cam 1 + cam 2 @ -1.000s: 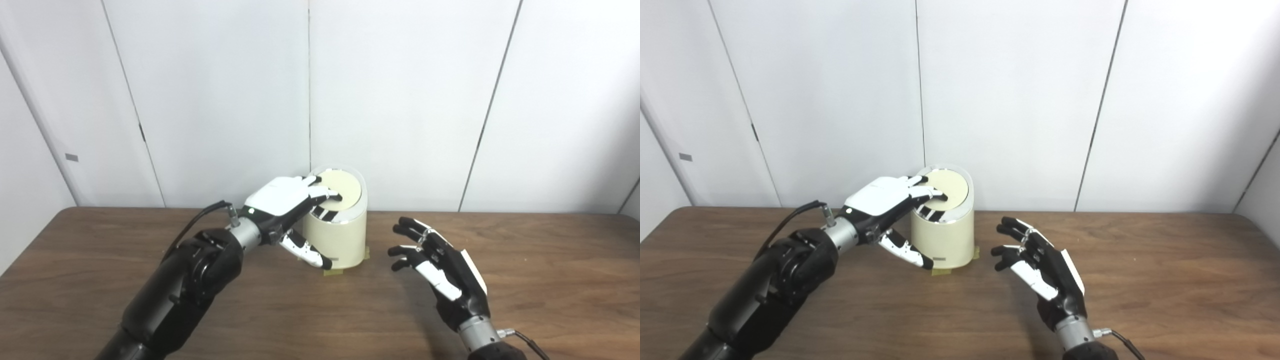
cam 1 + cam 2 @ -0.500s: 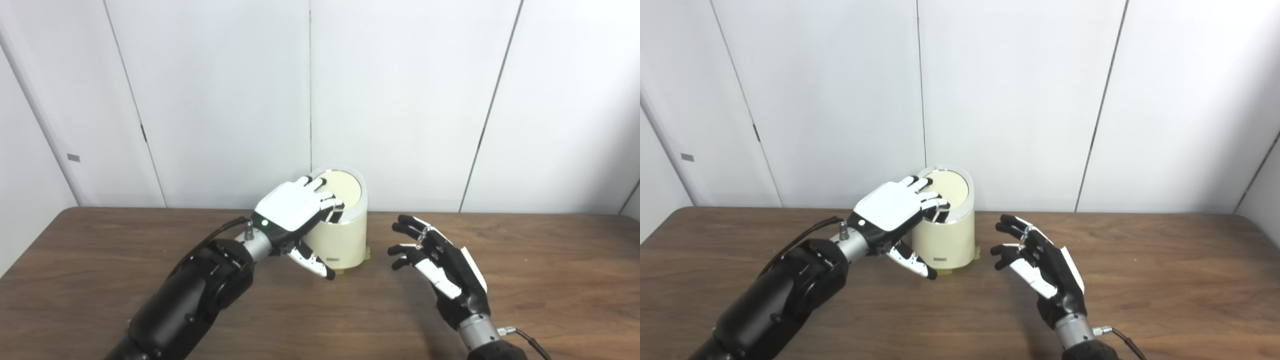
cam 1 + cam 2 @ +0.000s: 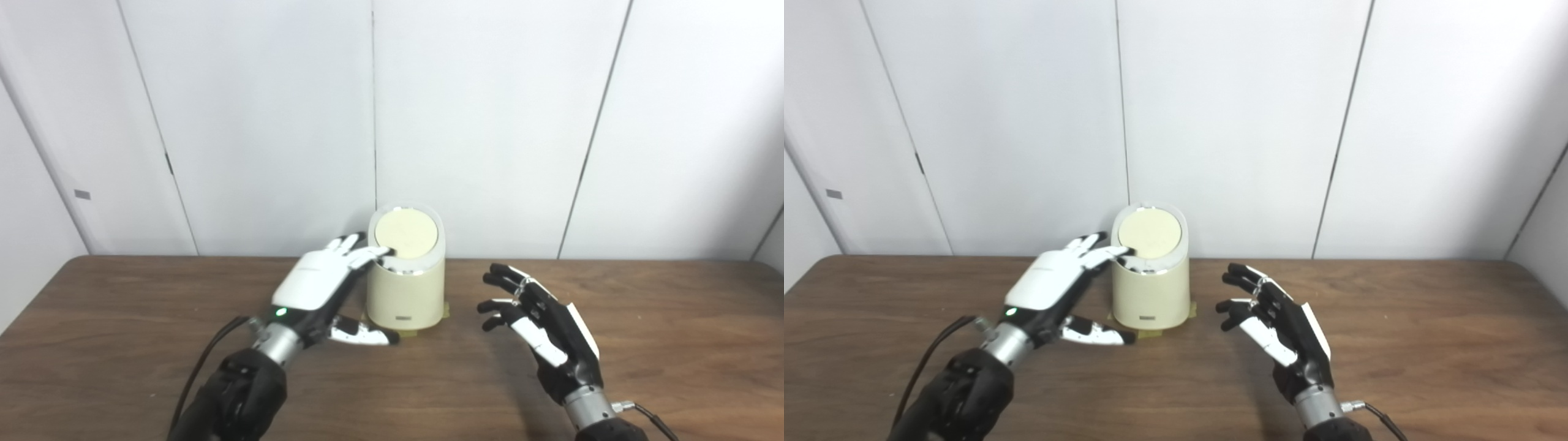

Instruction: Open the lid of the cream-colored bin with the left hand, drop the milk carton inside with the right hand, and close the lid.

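Note:
The cream-colored bin [image 3: 405,288] stands at the table's back middle, its round lid [image 3: 407,233] down flat. My left hand [image 3: 318,285] is open just left of the bin, palm down, its fingertips [image 3: 384,250] at the lid's left rim. The thumb lies low beside the bin's base. My right hand [image 3: 539,315] hovers open to the right of the bin, fingers curled slightly, holding nothing. No milk carton shows in either view.
A brown wooden table [image 3: 674,343] spreads wide on both sides. White wall panels [image 3: 490,122] rise right behind the bin. Tape [image 3: 407,334] shows at the bin's foot.
My left hand has slid off the lid, back toward me and to the left, so the whole lid shows. The right hand has barely moved. The picture has shifted slightly.

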`<state>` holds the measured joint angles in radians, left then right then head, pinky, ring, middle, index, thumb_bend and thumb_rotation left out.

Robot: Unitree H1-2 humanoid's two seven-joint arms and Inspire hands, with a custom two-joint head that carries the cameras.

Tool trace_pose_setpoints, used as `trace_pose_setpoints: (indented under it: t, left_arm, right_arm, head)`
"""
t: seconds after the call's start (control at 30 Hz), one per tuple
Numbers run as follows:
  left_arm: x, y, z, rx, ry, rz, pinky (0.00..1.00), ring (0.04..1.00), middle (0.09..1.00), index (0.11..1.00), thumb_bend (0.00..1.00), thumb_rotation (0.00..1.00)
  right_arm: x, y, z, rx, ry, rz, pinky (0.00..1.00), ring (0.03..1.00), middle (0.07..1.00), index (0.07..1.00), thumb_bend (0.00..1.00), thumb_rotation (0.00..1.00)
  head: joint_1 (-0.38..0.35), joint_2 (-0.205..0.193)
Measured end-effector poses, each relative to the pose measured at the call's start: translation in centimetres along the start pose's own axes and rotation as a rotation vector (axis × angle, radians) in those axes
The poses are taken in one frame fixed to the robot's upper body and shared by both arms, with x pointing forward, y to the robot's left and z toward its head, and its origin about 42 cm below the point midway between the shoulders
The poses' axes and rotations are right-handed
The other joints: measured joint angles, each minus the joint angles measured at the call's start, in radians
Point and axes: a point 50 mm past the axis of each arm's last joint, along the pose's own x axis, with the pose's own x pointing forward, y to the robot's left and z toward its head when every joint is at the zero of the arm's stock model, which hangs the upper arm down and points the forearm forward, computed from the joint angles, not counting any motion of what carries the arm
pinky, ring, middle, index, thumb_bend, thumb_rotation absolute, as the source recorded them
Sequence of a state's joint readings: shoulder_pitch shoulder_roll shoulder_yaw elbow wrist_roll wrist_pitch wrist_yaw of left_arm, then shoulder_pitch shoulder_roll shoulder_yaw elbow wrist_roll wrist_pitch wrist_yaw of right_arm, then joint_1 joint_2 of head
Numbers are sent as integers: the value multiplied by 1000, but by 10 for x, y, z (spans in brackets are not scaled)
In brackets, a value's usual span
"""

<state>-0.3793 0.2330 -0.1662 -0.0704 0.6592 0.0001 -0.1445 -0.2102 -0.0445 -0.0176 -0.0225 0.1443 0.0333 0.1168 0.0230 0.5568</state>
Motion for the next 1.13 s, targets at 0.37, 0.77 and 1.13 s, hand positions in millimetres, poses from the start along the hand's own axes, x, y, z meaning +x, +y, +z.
trace_pose_setpoints:
  t: [0.37, 0.77, 1.13]
  left_arm:
    - [-77, -37, -47, -689, 281, 132, 605, 665, 737, 800, 747, 256]
    - [-93, -47, -58, -773, 294, 158, 596, 634, 690, 738, 718, 213]
    - [-93, -45, -59, -759, 286, 155, 643, 691, 739, 753, 735, 244]
  right_arm:
    - [-1, -8, 1, 20, -3, -26, 471, 609, 773, 770, 734, 344]
    - [-2, -10, -1, -55, 7, -21, 535, 668, 793, 784, 773, 356]
    - [-3, -11, -6, -95, 23, -14, 581, 705, 807, 785, 774, 294]
  head:
    - [0, 6]
    - [-5, 12]
    - [-5, 11]
